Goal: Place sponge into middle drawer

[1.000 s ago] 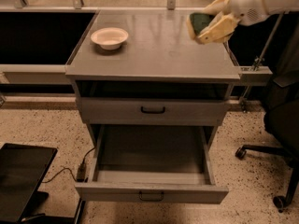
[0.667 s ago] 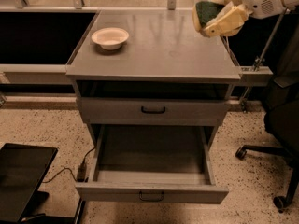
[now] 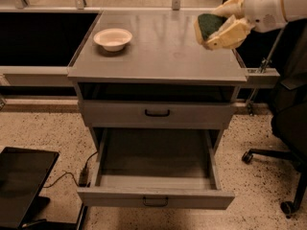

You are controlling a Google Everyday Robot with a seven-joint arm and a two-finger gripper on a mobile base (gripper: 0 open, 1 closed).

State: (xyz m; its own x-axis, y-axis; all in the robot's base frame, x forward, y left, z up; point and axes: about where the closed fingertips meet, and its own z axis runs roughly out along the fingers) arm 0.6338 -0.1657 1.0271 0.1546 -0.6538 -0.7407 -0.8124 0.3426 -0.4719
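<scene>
The sponge [image 3: 207,25], dark green face over a pale yellow body, is held in my gripper [image 3: 218,27] above the right part of the grey cabinet top [image 3: 158,51]. The pale fingers [image 3: 229,35] are shut around it, and the white arm comes in from the upper right. The middle drawer [image 3: 156,171] stands pulled wide open below, its long grey tray bare and its small black handle at the front. The upper handled drawer front [image 3: 157,113] is closed.
A white bowl [image 3: 112,38] sits on the left of the cabinet top. A black office chair [image 3: 288,128] stands at the right. A black flat object [image 3: 21,186] and a cable [image 3: 72,176] lie on the speckled floor at the left.
My gripper already held the sponge above the cabinet top and now carries it a little lower and toward the front.
</scene>
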